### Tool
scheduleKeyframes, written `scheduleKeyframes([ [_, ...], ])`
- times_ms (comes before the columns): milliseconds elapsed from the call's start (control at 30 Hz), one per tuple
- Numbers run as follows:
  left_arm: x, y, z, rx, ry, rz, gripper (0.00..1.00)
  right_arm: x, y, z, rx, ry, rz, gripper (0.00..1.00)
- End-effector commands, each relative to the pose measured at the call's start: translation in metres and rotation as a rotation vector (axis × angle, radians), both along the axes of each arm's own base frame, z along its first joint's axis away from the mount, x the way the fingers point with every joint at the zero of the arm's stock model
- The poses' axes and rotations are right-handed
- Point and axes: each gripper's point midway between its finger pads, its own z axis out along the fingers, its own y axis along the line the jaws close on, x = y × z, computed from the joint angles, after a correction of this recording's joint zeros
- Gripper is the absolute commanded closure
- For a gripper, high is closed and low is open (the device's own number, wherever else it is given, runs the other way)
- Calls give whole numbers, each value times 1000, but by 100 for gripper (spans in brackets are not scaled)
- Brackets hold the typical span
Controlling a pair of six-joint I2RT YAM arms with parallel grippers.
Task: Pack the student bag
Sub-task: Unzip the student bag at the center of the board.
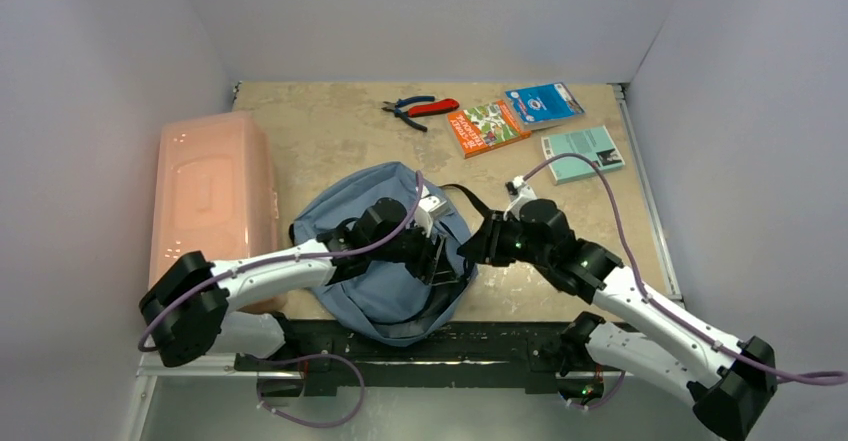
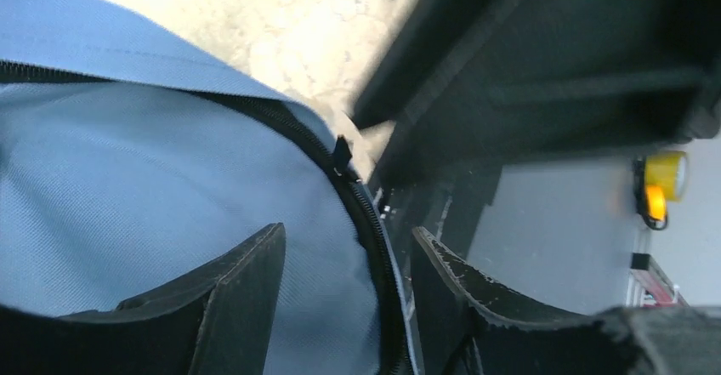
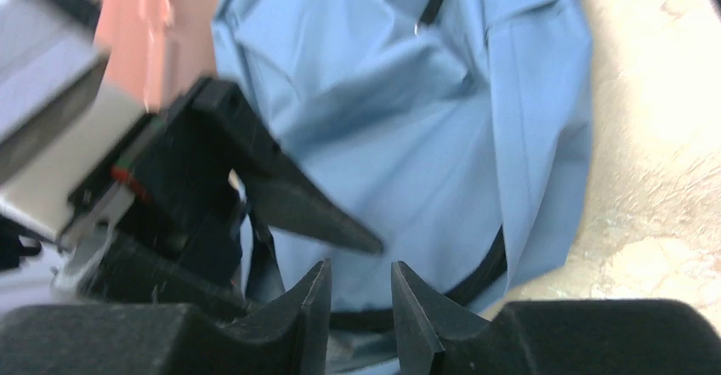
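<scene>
Grey-blue fabric fills the middle of the overhead view: the student bag [image 1: 365, 189] lies flat on the tan table [image 1: 330, 131], lower centre, its near end toward the arm bases. Both arms are bent in over its right-hand side. Wrist view now: the left gripper [image 2: 347, 230] has its jaws well apart, one finger over the fabric, the other out past the bag's edge, the dark zip [image 2: 361, 205] running up between them. Nothing is clamped. The zip pull [image 2: 342, 152] sits just above, at centre frame. From the other side, the right gripper [image 3: 360, 264] shows only a narrow gap, nothing in it, hovering at the bag's rim close to the left claw. I can't tell what is inside the bag; its opening shows only as a dark gap.

Far left of the overhead view, the pink box [image 1: 210, 191] lies beside the bag with its lid on, contents not readable. Along the top edge, loose on the table, lie pliers [image 1: 420, 108], an orange booklet [image 1: 487, 127], a blue packet [image 1: 543, 103] and a teal card [image 1: 583, 153], all well clear of the bag.
</scene>
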Motion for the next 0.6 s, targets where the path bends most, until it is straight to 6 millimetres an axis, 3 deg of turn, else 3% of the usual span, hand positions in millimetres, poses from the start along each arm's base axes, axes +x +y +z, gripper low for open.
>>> scheduleKeyframes([
  [0,-13,-6,56,-172,-88,-74,43,21,2,59,199,-42,-59,61],
  [133,3,7,58,-45,-108,21,35,44,-44,39,-16,-38,-256,46],
  [233,26,12,71,47,-94,150,30,40,-67,21,-130,1,-328,40],
  [367,31,1,64,152,12,159,29,28,-75,8,-115,36,-359,39],
  [567,28,-17,43,188,91,120,25,11,-72,-17,-92,109,-324,39],
])
